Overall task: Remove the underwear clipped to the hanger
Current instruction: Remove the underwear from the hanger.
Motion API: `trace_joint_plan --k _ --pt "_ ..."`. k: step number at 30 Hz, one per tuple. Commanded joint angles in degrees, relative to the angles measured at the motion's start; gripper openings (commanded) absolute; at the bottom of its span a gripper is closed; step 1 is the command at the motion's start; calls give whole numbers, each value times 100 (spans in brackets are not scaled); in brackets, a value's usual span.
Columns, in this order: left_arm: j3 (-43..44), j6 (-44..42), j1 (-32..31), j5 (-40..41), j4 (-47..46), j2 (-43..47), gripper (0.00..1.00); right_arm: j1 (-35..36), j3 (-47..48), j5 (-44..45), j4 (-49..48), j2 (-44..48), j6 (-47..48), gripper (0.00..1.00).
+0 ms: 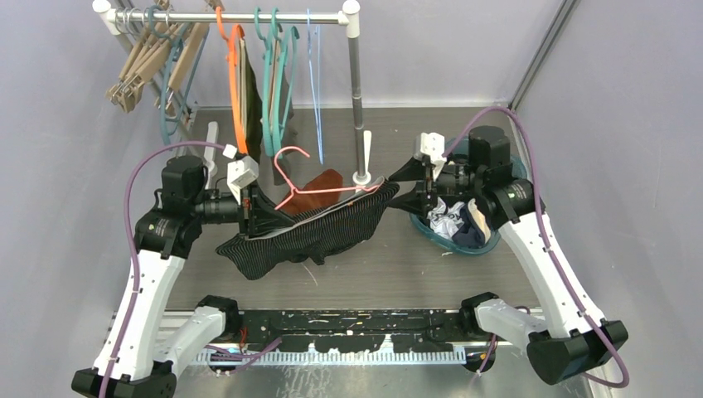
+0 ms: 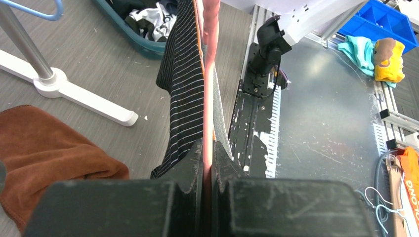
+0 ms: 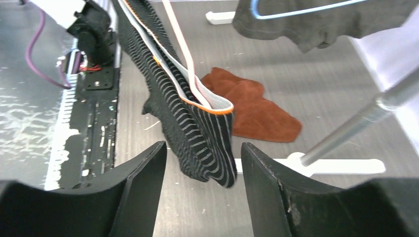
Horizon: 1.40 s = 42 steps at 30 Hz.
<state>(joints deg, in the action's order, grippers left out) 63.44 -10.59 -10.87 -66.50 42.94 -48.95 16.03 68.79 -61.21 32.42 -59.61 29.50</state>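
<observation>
A rack (image 1: 355, 83) with spare hangers fills the top of the overhead frame, its white foot standing just behind the underwear's right end. A rust cloth (image 1: 322, 184) lies on the table behind the middle, and a teal basin (image 1: 477, 247) of clothes sits at the right under the right arm.

The striped underwear (image 1: 315, 232) hangs at frame centre, its long axis running from lower left to upper right with the waistband along the top.

The left gripper (image 2: 208, 148) is clamped on the pink hanger (image 2: 211, 49). The right gripper (image 3: 202, 148) is spread wide, with the underwear's end corner between its fingers, touching neither.
</observation>
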Motion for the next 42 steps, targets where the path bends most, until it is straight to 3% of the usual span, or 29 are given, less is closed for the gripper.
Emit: trace_joint_plan --k 1,19,23,26,27,35,42 --pt "-6 -317 15 -210 82 89 0 327 245 -154 379 -192 342 59" --pt "-209 -661 17 -28 376 262 0 407 -17 -695 -256 -259 -339 33" --pt "-248 -707 16 -4 400 272 0 403 -189 -717 -385 -228 -414 20" --pt "-245 -750 15 17 408 306 0 370 -304 -640 -474 -154 -418 2" --pt "-252 -771 22 27 408 307 0 329 -357 -616 -507 -115 -418 1" --pt "-263 -1089 186 152 752 432 0 -521 -1059 -455 -975 527 -605 1" --pt "-200 -1649 308 74 1220 483 0 -982 -1183 131 -529 753 -106 1"
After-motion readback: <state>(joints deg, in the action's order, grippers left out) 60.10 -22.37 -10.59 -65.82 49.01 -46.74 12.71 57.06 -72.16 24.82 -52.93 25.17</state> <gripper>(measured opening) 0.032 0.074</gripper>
